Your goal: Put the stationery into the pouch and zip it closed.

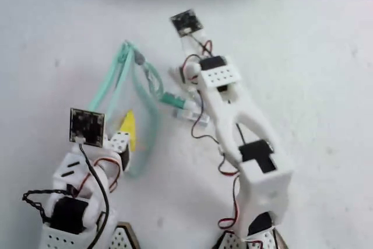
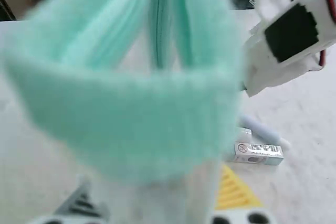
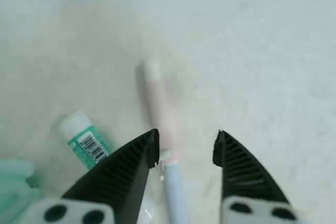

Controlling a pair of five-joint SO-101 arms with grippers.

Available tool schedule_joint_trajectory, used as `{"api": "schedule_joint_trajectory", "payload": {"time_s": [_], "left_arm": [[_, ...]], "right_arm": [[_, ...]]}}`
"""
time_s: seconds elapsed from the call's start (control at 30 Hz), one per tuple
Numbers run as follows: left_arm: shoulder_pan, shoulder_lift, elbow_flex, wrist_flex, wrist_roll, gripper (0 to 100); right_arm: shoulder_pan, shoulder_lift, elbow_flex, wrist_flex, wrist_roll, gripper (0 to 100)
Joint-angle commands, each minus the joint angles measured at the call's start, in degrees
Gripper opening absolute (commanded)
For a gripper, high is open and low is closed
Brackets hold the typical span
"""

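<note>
My right tool (image 3: 186,142) hangs wide open just above the white bench (image 1: 315,56) with nothing in it. Its two black jaws stand either side of a slim pen with a pink barrel and a pale blue end (image 3: 161,111), which lies flat near the bench's middle. Just beside the pen lies a short green-and-white tube (image 3: 84,141), perhaps a glue stick, though I can't make it out well enough to be sure. Both rest close to the soft clear pouch with mint-green fabric trim (image 1: 137,88), which sits between the bench's middle and its left edge with its mouth open. My left tool (image 1: 122,140) is at the pouch's near end, right against the trim; I cannot tell whether it is closed on the fabric.

I judge the pen light, stiff and smooth, so likely to roll or swivel if nipped off-centre. I'd take it across the barrel at about mid-length, jaws square to it. The tube is round and should roll as readily. The pouch is limp and will sag wherever it isn't held, so the stitched trim by the mouth is the place to grip, and zipping will want that fabric kept taut
</note>
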Motion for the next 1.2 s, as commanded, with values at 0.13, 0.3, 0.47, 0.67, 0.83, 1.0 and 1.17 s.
{"api": "schedule_joint_trajectory", "payload": {"time_s": [0.13,0.3,0.47,0.67,0.83,1.0,1.17], "left_arm": [[-0.7,-0.6,-0.5,-1.6,-0.6,9],[-0.7,-0.6,-0.5,-1.6,-0.6,9],[-0.7,-0.6,-0.5,-1.6,-0.6,9],[-0.7,-0.6,-0.5,-1.6,-0.6,9],[-0.7,-0.6,-0.5,-1.6,-0.6,9],[-0.6,-0.6,-0.5,-1.6,-0.6,9],[-0.6,-0.6,-0.5,-1.6,-0.6,9]], "right_arm": [[-2.6,7.0,-8.6,2.2,1.5,20.4],[-2.0,13.0,-12.7,2.5,1.5,20.4],[-1.5,16.5,-15.8,2.8,1.8,10.8],[0.1,16.9,-17.4,5.8,1.8,3.1],[1.5,17.1,-17.1,5.8,1.5,1.6],[1.9,17.0,-15.5,5.8,1.8,1.6],[1.7,17.0,-15.4,5.8,1.8,1.6]]}}
